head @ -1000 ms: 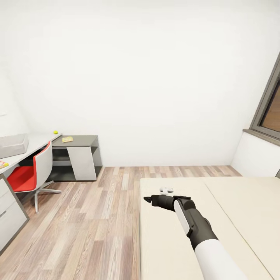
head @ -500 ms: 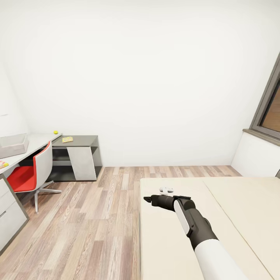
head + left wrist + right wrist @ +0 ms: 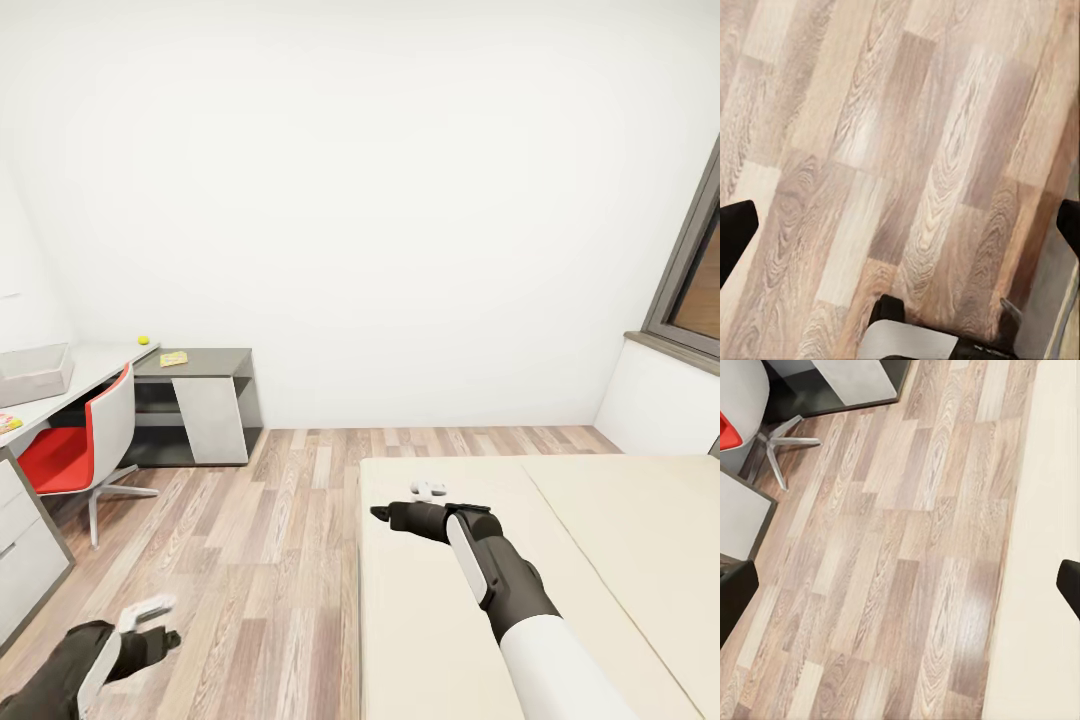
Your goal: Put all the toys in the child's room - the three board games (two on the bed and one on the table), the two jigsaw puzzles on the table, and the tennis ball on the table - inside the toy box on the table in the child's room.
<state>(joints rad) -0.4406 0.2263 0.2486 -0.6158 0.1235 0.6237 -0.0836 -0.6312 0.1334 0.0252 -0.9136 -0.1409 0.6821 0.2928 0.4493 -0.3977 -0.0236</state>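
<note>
The table (image 3: 95, 362) stands at the left wall. On it sit the grey toy box (image 3: 33, 373) and the small yellow-green tennis ball (image 3: 143, 340). A flat yellow box (image 3: 174, 358) lies on the lower dark section; whether it is a board game or a jigsaw puzzle I cannot tell. A red-yellow item (image 3: 8, 424) peeks in at the left edge. The bed (image 3: 600, 560) shows bare beige pads. My right gripper (image 3: 380, 514) hangs open over the bed's left edge. My left gripper (image 3: 160, 625) is open above the wooden floor.
A red and white swivel chair (image 3: 85, 445) stands before the table, also in the right wrist view (image 3: 739, 405). Wooden floor (image 3: 260, 540) runs between table and bed. A window (image 3: 695, 280) is at the right wall.
My left arm has come up into the head view at the lower left. The right arm has barely moved. The view has not shifted.
</note>
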